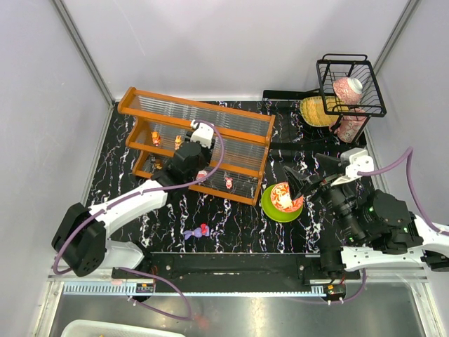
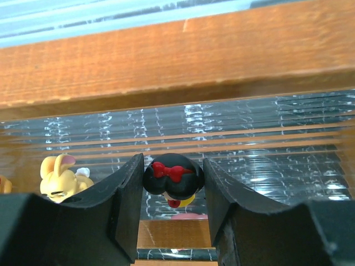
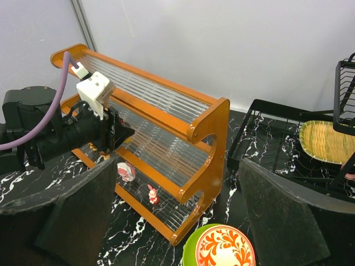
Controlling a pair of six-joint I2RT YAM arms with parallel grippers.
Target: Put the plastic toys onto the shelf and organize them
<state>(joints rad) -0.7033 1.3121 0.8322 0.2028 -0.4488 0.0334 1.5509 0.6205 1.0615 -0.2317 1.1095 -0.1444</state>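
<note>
While the left pincer reaches into the orange shelf in the overhead view, the right pincer hangs above the green plate, well apart from the shelf. Two orange toys stand toward the shelf's left end and a pink toy toward its right. Loose toys lie on the table in front.

From the left wrist, the pincer pinches a black-headed toy with a red bow, both fingers against its sides, over the ribbed panel. A yellow rabbit toy stands just beside it on the left. To set it down well, I judge the arm should lower until the toy's base meets the panel. The toy needs to be upright and apart from the rabbit before a gentle release and a straight retreat.

From the right wrist, that pincer is spread wide and holds nothing.
</note>
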